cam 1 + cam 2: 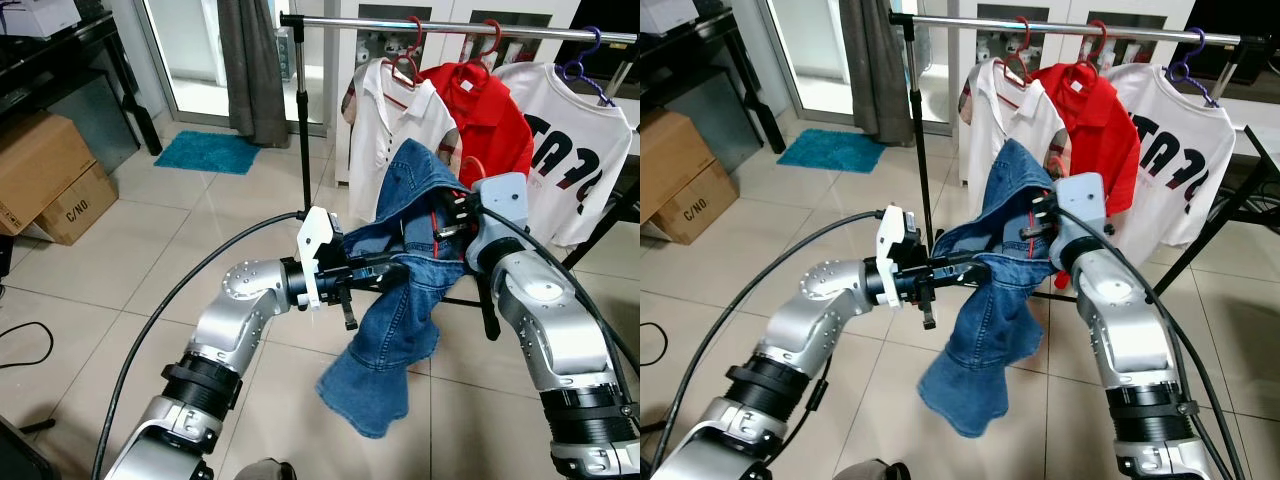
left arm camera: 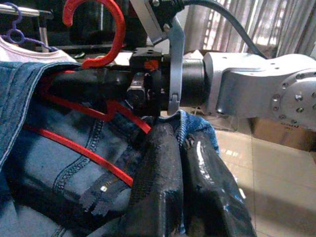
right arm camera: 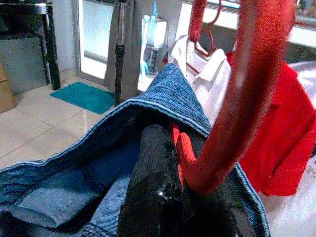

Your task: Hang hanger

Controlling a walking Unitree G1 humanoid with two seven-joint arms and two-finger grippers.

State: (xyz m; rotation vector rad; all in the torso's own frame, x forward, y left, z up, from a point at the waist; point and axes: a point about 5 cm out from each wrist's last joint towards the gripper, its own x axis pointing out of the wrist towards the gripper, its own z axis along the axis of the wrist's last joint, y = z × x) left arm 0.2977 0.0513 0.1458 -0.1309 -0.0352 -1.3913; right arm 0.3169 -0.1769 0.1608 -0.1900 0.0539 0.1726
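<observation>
A pair of blue jeans (image 1: 395,320) is draped on a red hanger (image 2: 94,29) and held in the air between my two arms, below and in front of the metal clothes rail (image 1: 350,20). My left gripper (image 1: 390,268) is shut on the denim at the waistband; its black fingers (image 2: 163,187) press the cloth. My right gripper (image 1: 447,225) is shut on the red hanger near the neck, with the hook (image 3: 237,98) rising just above the fingers. The jeans' legs hang down toward the floor.
On the rail hang a white polo (image 1: 390,140), a red polo (image 1: 490,125) and a white T-shirt (image 1: 565,150) on a purple hanger. The rail's stand pole (image 1: 303,130) is left of the jeans. Cardboard boxes (image 1: 45,175), a teal mat (image 1: 207,152) and a curtain (image 1: 252,70) lie to the left.
</observation>
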